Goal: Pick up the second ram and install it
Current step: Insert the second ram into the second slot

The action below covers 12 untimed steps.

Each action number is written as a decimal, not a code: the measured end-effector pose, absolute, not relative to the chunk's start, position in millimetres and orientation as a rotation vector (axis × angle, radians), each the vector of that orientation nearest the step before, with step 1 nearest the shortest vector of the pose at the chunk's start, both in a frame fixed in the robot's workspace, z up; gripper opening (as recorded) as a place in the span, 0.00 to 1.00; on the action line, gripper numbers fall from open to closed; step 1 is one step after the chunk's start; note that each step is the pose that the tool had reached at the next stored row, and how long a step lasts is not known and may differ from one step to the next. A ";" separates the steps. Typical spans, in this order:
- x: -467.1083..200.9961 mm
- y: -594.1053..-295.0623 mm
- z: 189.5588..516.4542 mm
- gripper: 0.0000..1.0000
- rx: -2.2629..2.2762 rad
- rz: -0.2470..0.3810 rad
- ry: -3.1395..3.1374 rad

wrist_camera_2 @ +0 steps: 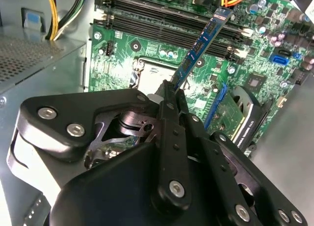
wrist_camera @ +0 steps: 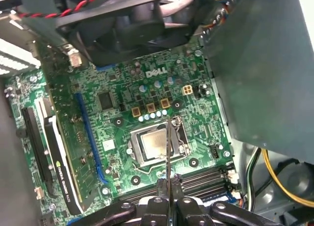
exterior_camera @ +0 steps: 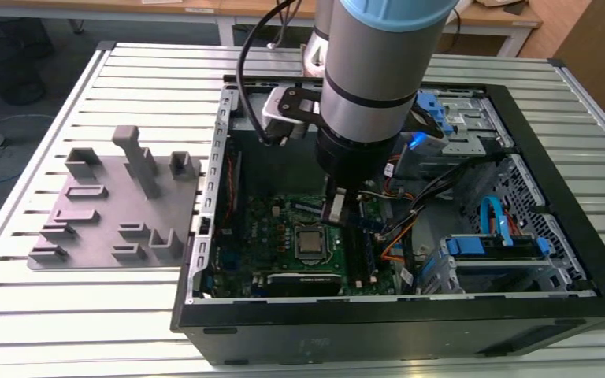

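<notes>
Slatted aluminium worktop carries an open black computer case, with a grey plastic tray at nine o'clock from it in the exterior view. Inside the case, the black fingers are pinched narrowly around the middle of the long, thin dark memory stick, the second ram. It juts beyond them above the green motherboard, at about one o'clock from the square silver processor chip, and is not seated in the black memory slots. Held near its middle, it could pivot in that grip. Coming down skewed, it might strike a latch or jam at its notch.
</notes>
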<state>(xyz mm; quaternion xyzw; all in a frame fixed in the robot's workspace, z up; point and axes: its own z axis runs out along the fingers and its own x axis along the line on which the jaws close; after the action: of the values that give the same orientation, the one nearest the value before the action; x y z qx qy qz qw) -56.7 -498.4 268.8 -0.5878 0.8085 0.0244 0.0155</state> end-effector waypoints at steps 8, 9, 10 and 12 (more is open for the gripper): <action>-56.7 -498.4 268.6 0.14 -1.729 0.073 2.583; -56.7 -498.4 268.6 0.14 -1.718 0.073 2.590; -56.7 -498.4 268.6 0.14 -1.706 0.073 2.597; -56.7 -498.4 268.6 0.14 -1.683 0.072 2.612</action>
<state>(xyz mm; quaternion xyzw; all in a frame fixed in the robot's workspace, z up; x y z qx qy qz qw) -56.7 -498.4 268.6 -0.5415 0.8402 0.0231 0.0166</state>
